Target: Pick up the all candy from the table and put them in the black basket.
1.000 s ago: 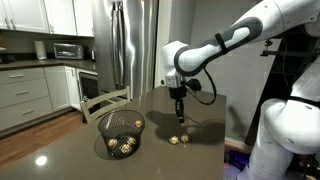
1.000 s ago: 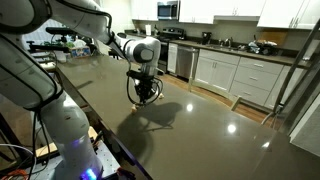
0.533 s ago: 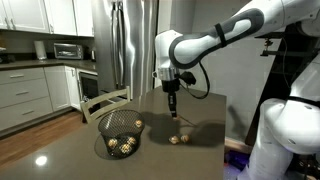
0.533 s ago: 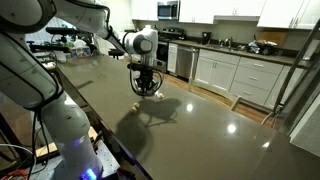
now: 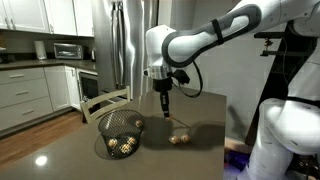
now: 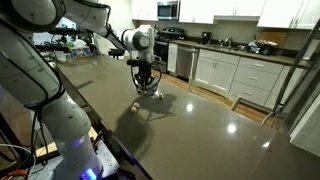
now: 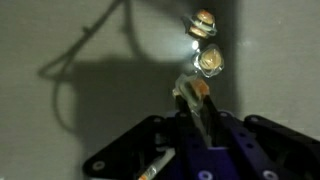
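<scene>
Fingers [image 5: 165, 108] w/ candy [image 7: 200, 88] nearer black basket [image 5: 104, 126]

- We see the dark brown smooth-topped table [image 5: 60, 158] as glossy, mirroring the lights.
- The round black wire-mesh basket [image 5: 104, 135] looks to us like thin matt metal.
- The small round clear-plastic-wrapped candy [image 7: 209, 62] gleams, crinkled.
- The tall stainless-steel fridge [image 5: 125, 45] shows a brushed sheen.

Basket [image 5: 120, 127] stood on the table [image 5: 70, 150], with several candies [image 5: 122, 146] inside. Two loose candies [image 5: 178, 139] lay on the table beside it. The gripper [image 5: 165, 114] hung above, between basket and loose candies, with one held candy [image 7: 200, 87] between its fingertips.
</scene>
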Controlling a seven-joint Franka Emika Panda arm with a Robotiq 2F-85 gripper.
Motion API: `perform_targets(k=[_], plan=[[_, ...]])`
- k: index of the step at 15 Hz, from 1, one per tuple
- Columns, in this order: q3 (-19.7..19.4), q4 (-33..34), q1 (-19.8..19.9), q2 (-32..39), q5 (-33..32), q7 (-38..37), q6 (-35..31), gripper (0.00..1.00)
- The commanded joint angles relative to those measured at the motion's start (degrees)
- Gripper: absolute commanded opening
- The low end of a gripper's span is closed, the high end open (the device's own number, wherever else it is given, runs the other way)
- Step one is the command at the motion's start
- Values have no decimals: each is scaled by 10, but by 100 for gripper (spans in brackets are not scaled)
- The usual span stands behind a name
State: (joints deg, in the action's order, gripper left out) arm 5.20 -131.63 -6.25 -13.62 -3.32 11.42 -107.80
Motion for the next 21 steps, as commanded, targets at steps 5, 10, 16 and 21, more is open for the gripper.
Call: perform_targets(k=[5,10,16,21], plan=[[15,45,-7,14,-28,-7,10,9],[19,48,-15,4,-21,4,-23,9],[12,27,-28,-6,10,27,-122,9],[9,3,-37,3,49,50,-219,9]])
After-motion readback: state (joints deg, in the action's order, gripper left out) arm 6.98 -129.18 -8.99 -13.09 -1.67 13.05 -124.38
